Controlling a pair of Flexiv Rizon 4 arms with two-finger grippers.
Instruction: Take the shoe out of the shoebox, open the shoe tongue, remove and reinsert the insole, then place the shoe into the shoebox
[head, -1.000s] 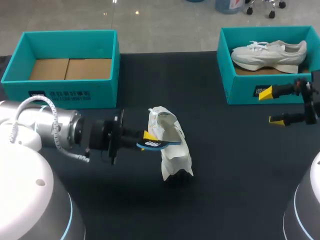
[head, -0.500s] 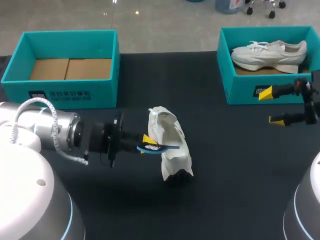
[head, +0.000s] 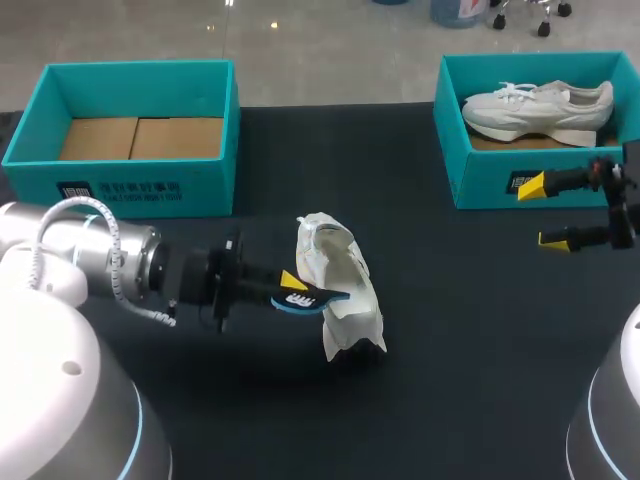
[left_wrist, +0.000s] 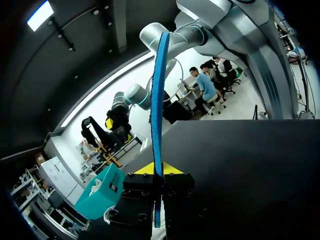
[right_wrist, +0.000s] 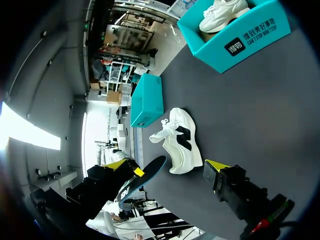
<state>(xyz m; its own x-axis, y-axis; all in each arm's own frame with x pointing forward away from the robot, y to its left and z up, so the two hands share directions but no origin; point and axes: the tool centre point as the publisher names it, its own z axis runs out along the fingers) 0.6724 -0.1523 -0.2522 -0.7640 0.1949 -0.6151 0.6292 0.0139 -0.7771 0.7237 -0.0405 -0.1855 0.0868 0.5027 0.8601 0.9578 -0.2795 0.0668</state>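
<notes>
The dark table (head: 450, 330) is carrying an empty shoebox (head: 130, 185) at ten o'clock and a second shoebox (head: 480, 175) at two o'clock, with a spare shoe (head: 535, 108) lying inside it. The white shoe (head: 342, 262) is standing at the centre, outside both boxes. From nine o'clock the left gripper (head: 292, 290) is pinching the blue insole (head: 312, 297). The insole is probably light, thin and floppy, so it is best held near the heel. The right gripper (head: 548, 212) is hanging spread at three o'clock. Compared with a second ago, the left gripper is sitting farther toward nine o'clock and the insole is riding slightly lower.

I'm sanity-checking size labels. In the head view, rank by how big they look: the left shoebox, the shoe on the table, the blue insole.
1. left shoebox, clearly the largest.
2. shoe on the table.
3. blue insole, the smallest; it lies slanted and partly under the left gripper, so it may look smaller than it is.
</notes>
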